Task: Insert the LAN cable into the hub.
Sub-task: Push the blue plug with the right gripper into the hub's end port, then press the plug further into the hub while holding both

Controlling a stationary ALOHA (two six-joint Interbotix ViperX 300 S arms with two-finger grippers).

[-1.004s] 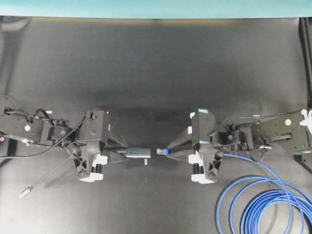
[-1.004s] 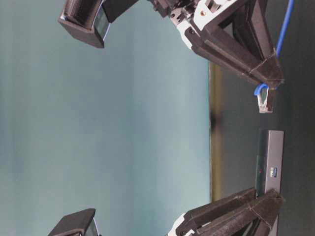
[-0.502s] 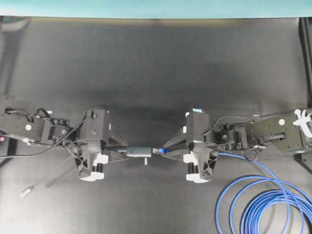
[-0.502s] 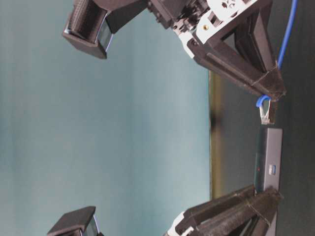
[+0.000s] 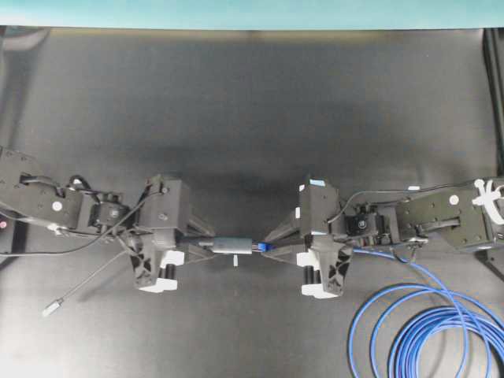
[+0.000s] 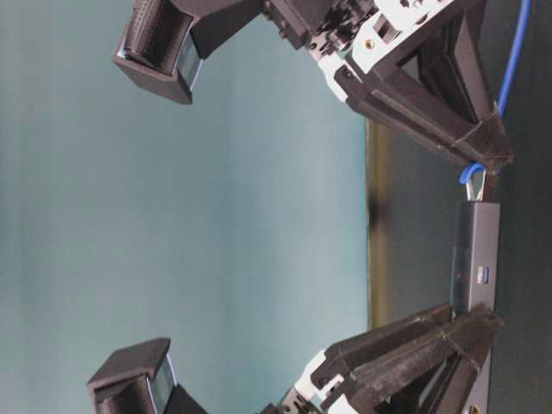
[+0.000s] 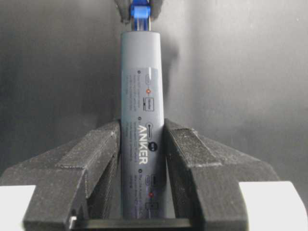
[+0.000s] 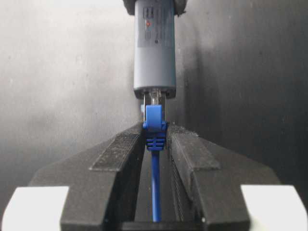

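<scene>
Overhead, matte black tabletop (image 5: 252, 94) meets a teal wall (image 5: 252, 14).

Bright-blue LAN cable (image 5: 417, 331) (clear plug, blue boot), dark-grey hub (image 7: 142, 130) with white lettering, black table (image 5: 252, 102)

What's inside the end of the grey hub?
The clear tip of the LAN cable sits in the hub port. How deep it reaches is hidden by the hub's shell.
</scene>
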